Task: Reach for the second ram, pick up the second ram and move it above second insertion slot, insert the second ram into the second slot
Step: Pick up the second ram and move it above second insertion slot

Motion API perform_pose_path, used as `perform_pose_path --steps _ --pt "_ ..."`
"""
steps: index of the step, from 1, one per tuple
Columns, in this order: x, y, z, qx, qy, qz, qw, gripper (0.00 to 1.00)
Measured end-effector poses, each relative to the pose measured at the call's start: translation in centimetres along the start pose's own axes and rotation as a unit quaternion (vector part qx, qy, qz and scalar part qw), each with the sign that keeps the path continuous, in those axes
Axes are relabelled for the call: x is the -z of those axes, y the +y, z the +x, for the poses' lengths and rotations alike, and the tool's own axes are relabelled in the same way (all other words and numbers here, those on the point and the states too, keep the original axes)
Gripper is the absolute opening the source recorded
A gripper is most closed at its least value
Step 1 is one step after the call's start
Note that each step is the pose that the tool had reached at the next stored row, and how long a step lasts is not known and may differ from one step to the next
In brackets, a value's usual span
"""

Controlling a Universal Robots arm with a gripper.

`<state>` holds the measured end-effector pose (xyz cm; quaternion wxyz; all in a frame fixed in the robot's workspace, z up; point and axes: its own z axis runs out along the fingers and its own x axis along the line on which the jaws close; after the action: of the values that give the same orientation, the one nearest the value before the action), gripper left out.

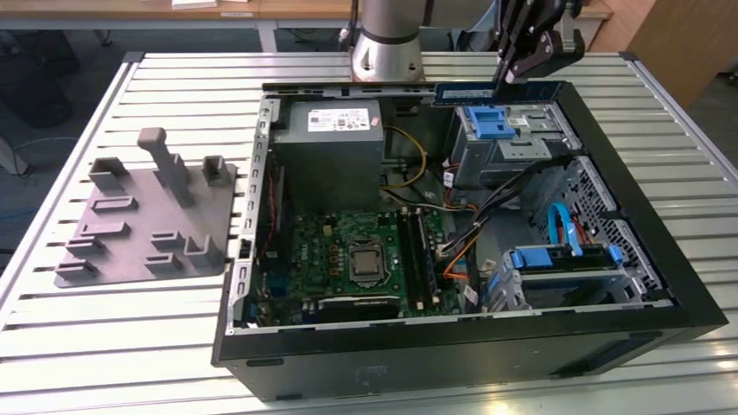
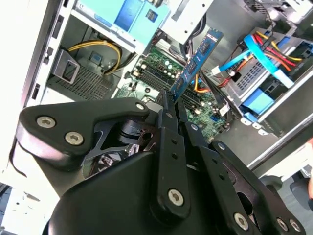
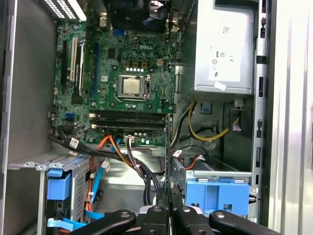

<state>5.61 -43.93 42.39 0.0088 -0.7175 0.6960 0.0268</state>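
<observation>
While the tool hung over the far wall of the open computer case, toward the desk's far edge in the exterior view, it was clenched on the second ram, pinching the stick from above. The stick lay level there, its length running along the case's far wall. More of it reached toward the exterior view's left of the tool than toward the right, just above the blue drive bracket. In the second wrist view the black fingers closed flat on either face of the board, and the blue stick ran out from between them with its chips showing. In the first wrist view the stick appeared edge-on as a thin dark line rising from the fingertips. The memory slots on the green motherboard sat down inside the case, well apart from the held stick, beside the processor socket. A grey fixture rested on the desk near its edge on the exterior view's left.
</observation>
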Motion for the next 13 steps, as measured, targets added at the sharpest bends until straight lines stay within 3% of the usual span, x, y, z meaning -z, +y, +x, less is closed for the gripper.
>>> perform_pose_path --steps 4,8,13 --pt "-0.64 0.14 0.06 -0.017 -0.0004 0.0009 0.9998 0.14" --pt "-1.09 0.15 0.08 -0.053 -0.0012 0.0027 0.9986 0.14" --pt "-1.11 0.17 0.09 -0.054 -0.0021 0.0028 0.9985 0.14"
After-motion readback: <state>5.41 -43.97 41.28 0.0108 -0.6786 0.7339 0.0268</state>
